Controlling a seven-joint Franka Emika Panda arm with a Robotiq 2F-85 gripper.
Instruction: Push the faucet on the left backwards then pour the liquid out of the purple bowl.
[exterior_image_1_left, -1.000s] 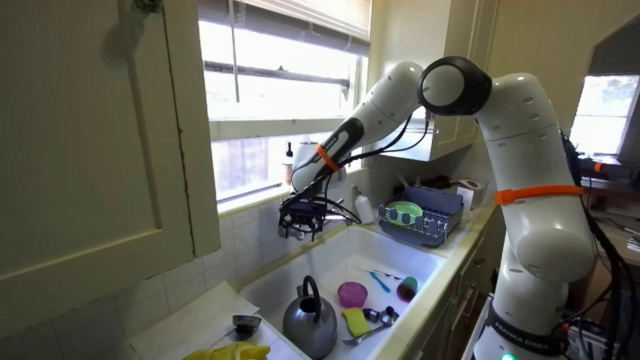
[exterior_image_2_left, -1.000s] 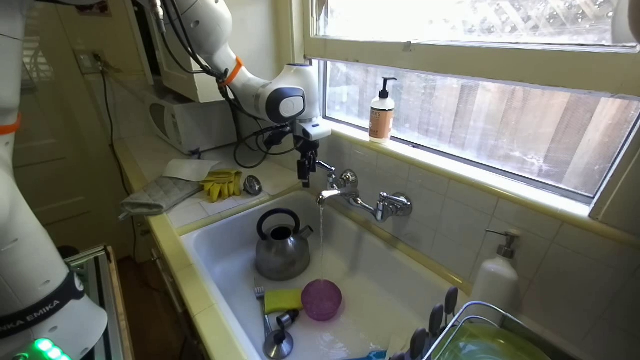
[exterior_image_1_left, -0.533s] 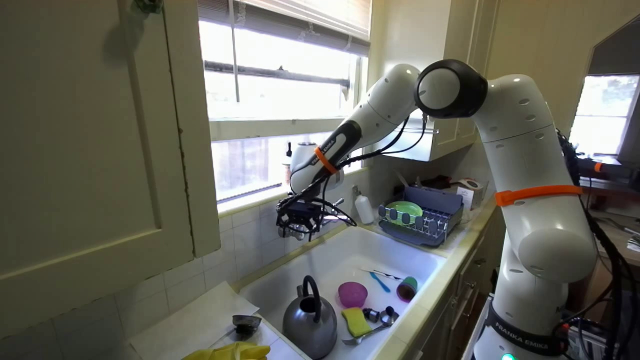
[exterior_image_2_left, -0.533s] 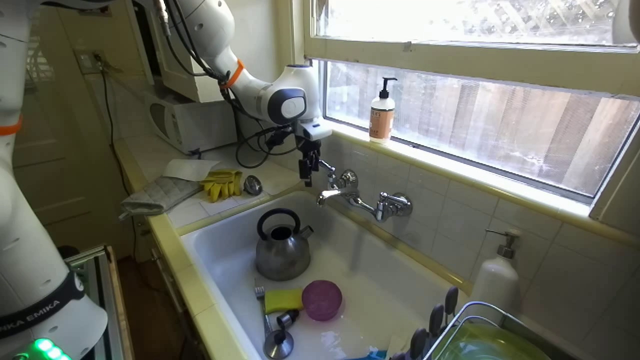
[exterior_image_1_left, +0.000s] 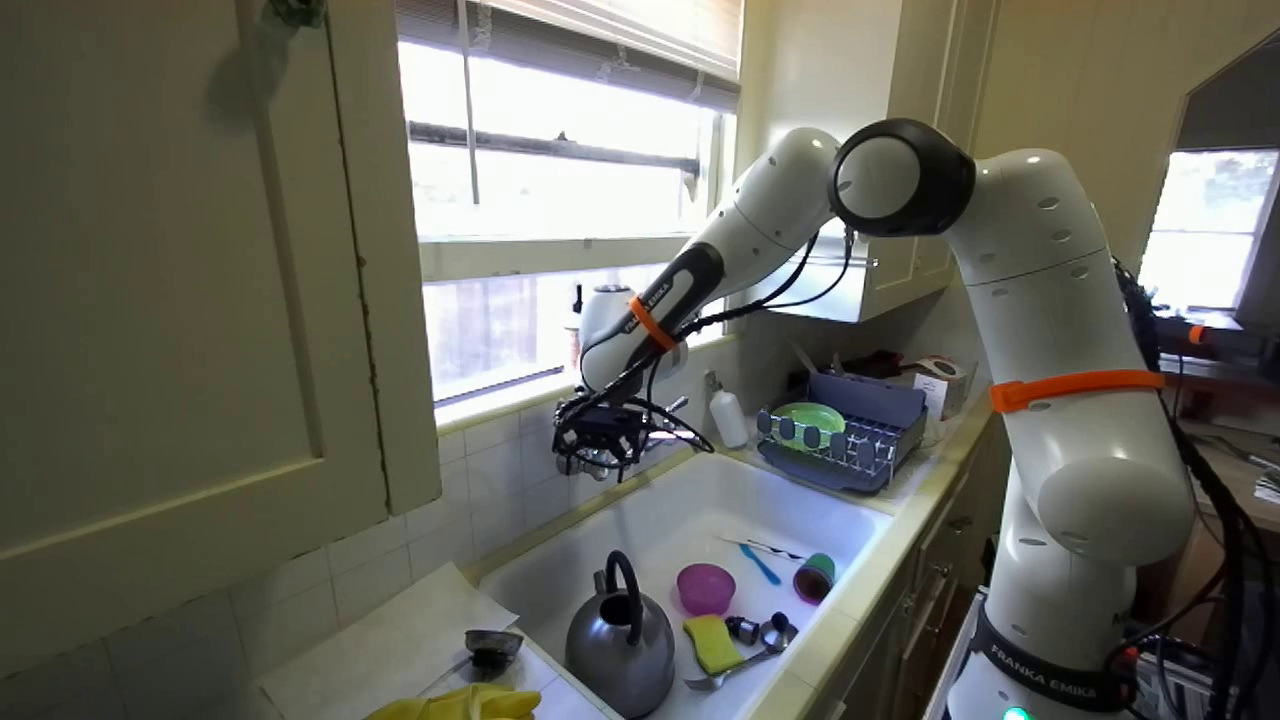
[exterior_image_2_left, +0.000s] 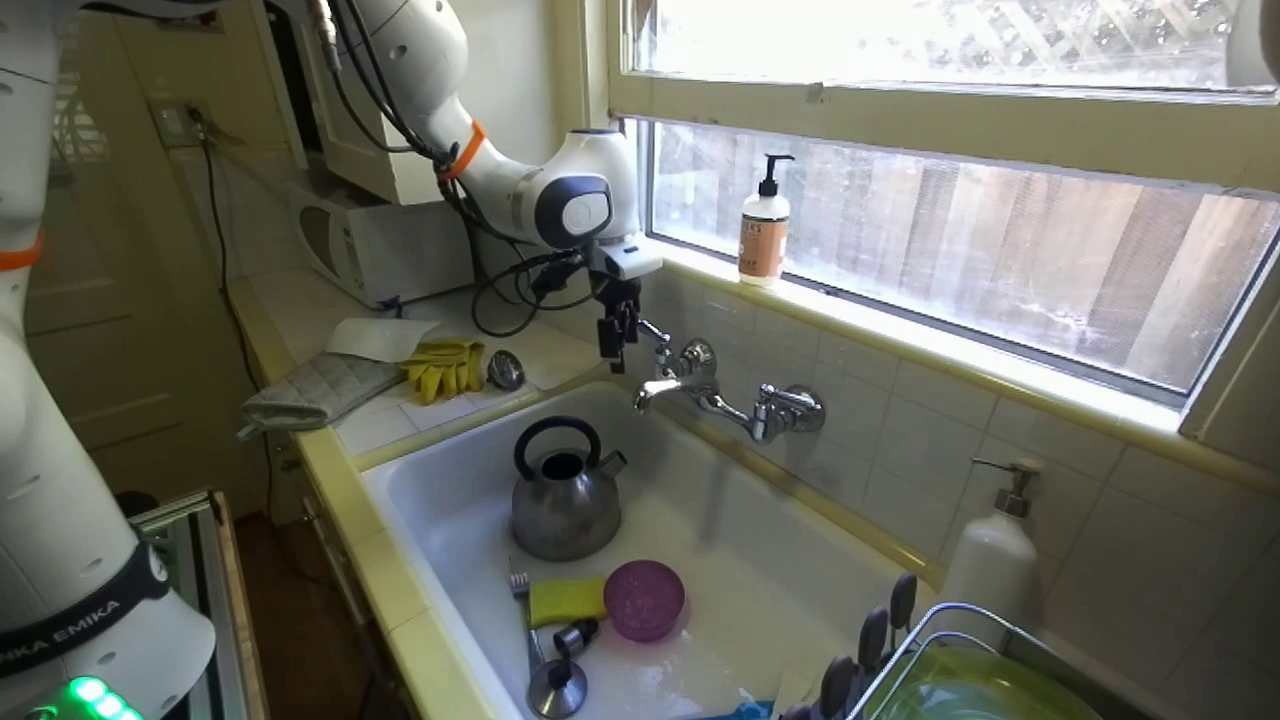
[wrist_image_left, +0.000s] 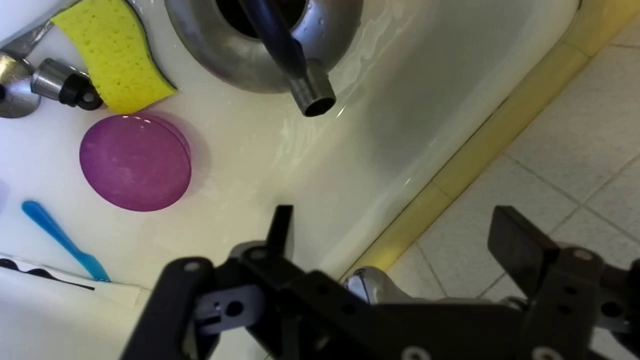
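We have the bowl (exterior_image_2_left: 643, 600) in the white sink (exterior_image_2_left: 780, 560), just beside the sponge (exterior_image_2_left: 566, 601), and the faucet (exterior_image_2_left: 690, 380) on the tiled wall (exterior_image_2_left: 880, 430) below the window (exterior_image_2_left: 960, 260). The pincer (wrist_image_left: 395, 222), fingers (wrist_image_left: 517, 240) spread wide, hangs above and well apart from the bowl, beside one faucet handle (exterior_image_2_left: 655, 333); we cannot tell whether they touch.

You have one round purple plastic bowl (wrist_image_left: 135, 165), one rounded grey metal kettle (exterior_image_2_left: 566, 515), one yellow-green sponge (wrist_image_left: 120, 55), one silver metal fork (exterior_image_2_left: 521, 592), one slim blue plastic utensil (wrist_image_left: 60, 235), one grey dish rack (exterior_image_1_left: 870, 400), one shiny silver metal faucet (exterior_image_2_left: 680, 384) with two handles (exterior_image_2_left: 767, 411), and two pump bottles (exterior_image_2_left: 990, 565) (exterior_image_2_left: 763, 240), one plain white, one orange-labelled.
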